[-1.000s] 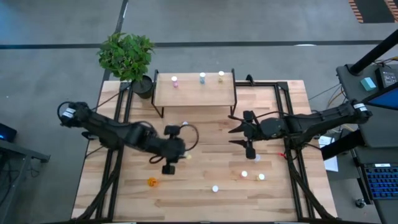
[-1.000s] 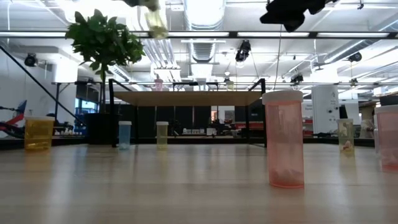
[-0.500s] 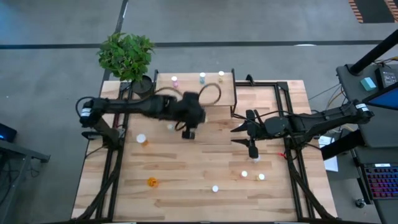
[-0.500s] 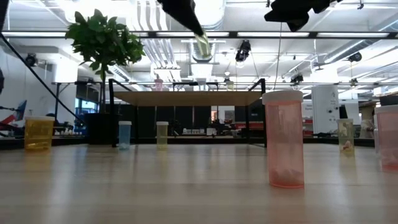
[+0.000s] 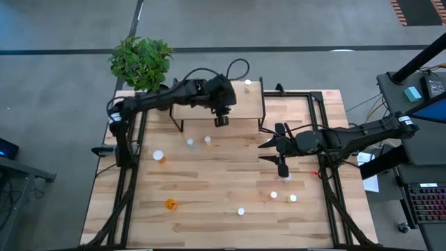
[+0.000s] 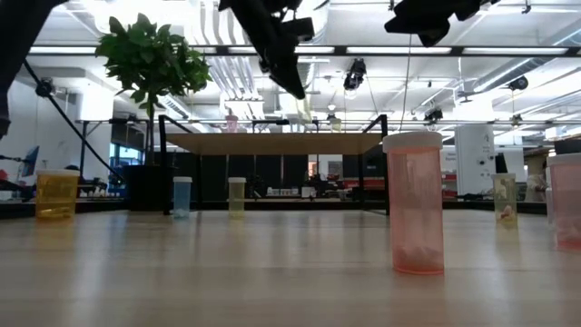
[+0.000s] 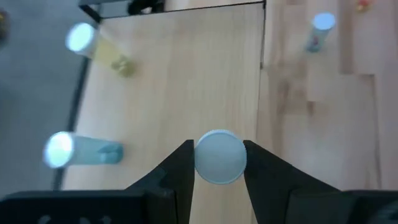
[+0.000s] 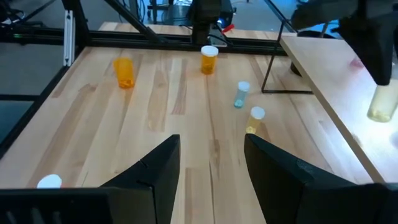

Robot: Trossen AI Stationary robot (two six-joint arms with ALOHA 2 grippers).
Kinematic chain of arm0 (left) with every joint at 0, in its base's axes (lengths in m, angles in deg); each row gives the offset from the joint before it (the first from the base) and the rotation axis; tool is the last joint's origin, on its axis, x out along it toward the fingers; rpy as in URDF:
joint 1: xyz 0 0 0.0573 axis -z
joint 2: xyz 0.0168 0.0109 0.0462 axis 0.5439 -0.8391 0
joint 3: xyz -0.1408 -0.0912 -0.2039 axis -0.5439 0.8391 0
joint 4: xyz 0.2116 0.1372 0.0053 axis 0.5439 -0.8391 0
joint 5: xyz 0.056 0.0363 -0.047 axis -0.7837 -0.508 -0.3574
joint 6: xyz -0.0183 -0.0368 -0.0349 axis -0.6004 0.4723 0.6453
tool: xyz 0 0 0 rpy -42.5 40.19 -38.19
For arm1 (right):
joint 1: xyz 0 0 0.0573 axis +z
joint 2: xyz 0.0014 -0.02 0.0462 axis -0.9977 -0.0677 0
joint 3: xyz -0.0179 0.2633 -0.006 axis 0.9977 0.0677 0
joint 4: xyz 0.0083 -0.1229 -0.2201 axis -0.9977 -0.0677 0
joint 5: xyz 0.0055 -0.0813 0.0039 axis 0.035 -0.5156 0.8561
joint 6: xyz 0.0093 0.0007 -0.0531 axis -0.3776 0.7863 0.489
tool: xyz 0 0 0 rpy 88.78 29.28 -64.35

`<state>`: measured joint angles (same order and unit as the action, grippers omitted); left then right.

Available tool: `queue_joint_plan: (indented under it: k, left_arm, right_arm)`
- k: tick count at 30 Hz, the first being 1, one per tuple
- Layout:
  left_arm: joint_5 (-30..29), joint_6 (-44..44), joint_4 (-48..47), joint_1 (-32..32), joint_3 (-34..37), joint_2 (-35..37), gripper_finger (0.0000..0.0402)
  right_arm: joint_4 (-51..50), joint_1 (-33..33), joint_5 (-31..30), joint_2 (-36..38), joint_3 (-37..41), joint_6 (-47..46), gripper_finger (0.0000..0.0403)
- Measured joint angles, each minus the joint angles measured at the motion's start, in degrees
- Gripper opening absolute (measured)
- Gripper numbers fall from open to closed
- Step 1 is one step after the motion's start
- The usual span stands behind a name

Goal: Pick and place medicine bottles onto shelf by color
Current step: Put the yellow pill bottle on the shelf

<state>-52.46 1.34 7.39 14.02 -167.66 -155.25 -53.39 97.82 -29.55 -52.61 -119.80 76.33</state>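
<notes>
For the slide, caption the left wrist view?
Left end effector holds a pale-capped bottle above the shelf, beside a blue bottle and a yellow bottle.

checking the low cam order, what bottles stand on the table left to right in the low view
Orange bottle → blue bottle → yellow bottle → big pink bottle → small pale bottle → a bottle cut by the picture's edge.

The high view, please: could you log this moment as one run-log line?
left gripper: shut on yellowish bottle, over shelf | right gripper: open, empty, waiting at table's right | loose bottles on table
</notes>
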Motion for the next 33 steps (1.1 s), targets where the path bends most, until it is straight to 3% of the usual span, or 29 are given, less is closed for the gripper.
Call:
queue_joint_plan:
  k: [9,33]
  left_arm:
    - [2.0,0.4,0.1,-2.7,-0.8,-1.3,0.0102]
    - [1.9,1.4,0.5,-2.9,-0.3,-1.3,0.0105]
  right_arm:
    - [0.0,0.0,0.0,-0.1,0.0,0.1,0.0169]
    - [-0.1,0.0,0.0,-0.2,0.1,0.0,0.0169]
